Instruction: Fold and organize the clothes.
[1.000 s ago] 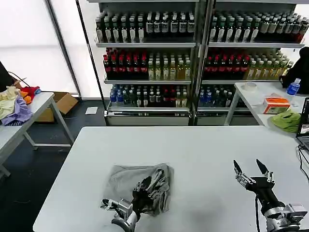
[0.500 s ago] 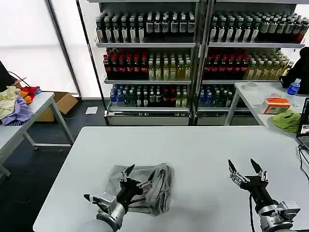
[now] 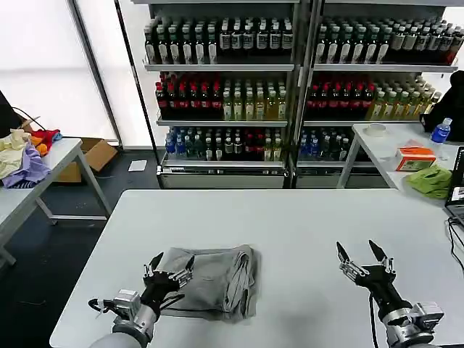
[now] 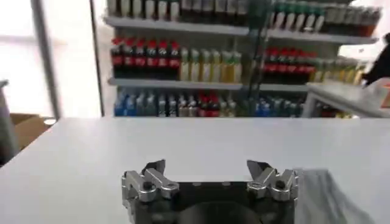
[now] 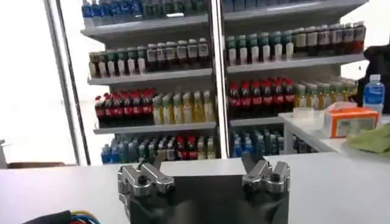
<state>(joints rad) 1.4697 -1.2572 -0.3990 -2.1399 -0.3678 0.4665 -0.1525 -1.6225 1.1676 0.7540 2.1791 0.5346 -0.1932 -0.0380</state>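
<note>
Left gripper (image 3: 167,265), fingers spread and grasping nothing, sits at the left edge of the folded light grey cotton shirt (image 3: 214,280) lying on the white rectangular table (image 3: 304,225). Right gripper (image 3: 361,257), also released, hovers well apart to the right.

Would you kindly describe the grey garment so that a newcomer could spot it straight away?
Start at the large white table before the drink shelves. On its near left part lies the light grey cotton shirt, folded into a rough rectangle, just beside the open left gripper. It is the one cloth on this table, unlike the coloured garments on the side table.
</note>
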